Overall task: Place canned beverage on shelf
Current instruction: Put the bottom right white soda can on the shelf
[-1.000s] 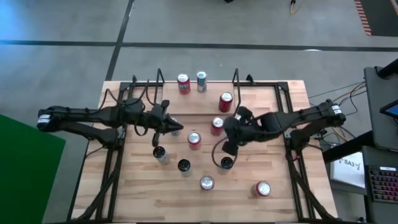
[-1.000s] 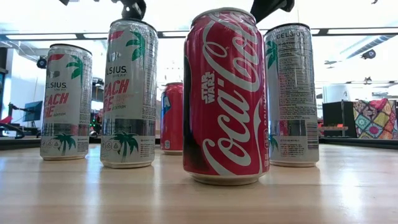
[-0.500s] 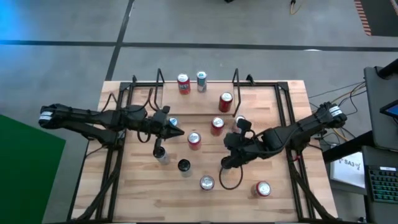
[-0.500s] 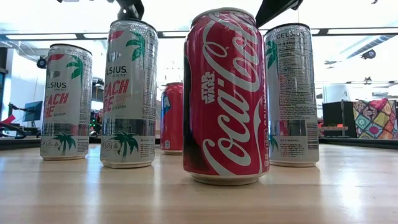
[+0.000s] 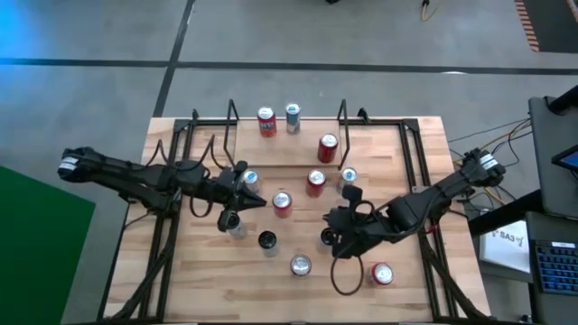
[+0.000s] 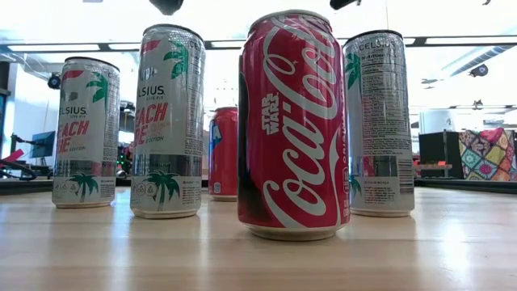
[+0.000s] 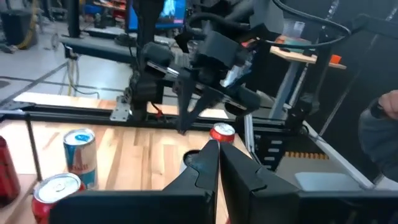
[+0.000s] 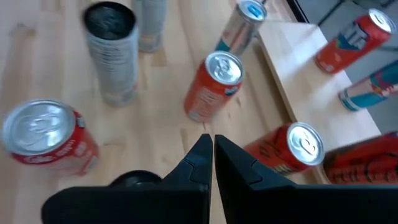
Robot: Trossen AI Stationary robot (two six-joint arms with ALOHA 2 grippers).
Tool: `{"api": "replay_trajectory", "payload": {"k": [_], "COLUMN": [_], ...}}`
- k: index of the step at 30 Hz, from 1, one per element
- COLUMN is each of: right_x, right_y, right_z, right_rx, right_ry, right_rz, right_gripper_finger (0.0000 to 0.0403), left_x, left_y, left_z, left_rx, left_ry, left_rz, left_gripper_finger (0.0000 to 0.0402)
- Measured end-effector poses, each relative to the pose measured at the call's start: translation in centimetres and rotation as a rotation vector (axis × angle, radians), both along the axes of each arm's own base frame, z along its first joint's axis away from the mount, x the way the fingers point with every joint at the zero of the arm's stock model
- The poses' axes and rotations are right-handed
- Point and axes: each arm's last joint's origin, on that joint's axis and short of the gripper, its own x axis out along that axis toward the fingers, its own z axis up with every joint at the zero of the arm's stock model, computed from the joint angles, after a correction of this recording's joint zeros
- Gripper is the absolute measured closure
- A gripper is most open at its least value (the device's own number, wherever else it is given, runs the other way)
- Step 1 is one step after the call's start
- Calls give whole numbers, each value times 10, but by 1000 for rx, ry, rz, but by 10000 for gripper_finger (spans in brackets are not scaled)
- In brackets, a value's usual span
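Three cans stand on the shelf's (image 5: 298, 155) light wooden floor at the table's far side: a red can (image 5: 265, 120), a silver-blue can (image 5: 293, 117) and another red can (image 5: 327, 147). Several more stand on the table, among them a red can (image 5: 283, 202), a dark-topped can (image 5: 267, 240) and a red cola can (image 6: 295, 121). My left gripper (image 5: 260, 200) is shut, level, above the table just left of the red can (image 7: 222, 132). My right gripper (image 5: 327, 233) is shut, slanting down above a dark-topped can (image 5: 330, 238), with the red can (image 8: 214, 84) ahead of it.
Black side frames (image 5: 167, 226) run along the table's left and right edges. The shelf's two upright loop ends (image 5: 232, 116) rise at the far side. A loose cable loop (image 5: 343, 275) hangs by my right gripper. Tall silver cans (image 6: 168, 121) stand around the middle of the table.
My right gripper has swung toward the table's near edge and sunk a little, tipping and rolling as it went. My left gripper has drifted toward the near edge. Both stayed shut, and no can has moved.
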Motion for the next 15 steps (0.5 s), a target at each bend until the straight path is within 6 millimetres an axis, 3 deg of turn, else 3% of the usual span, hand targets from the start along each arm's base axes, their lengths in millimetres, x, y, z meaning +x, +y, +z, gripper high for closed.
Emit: {"api": "replay_trajectory", "payload": {"k": [15], "right_x": [-15], "right_y": [30], "right_z": [-1], "right_rx": [-16], "right_ry": [-51], "right_rz": [116], "right_gripper_finger": [394], "left_x": [40], "left_y": [-47], "left_z": [-18], "left_rx": [64], "left_ry": [32], "left_rz": [-100], "left_gripper_finger": [402]}}
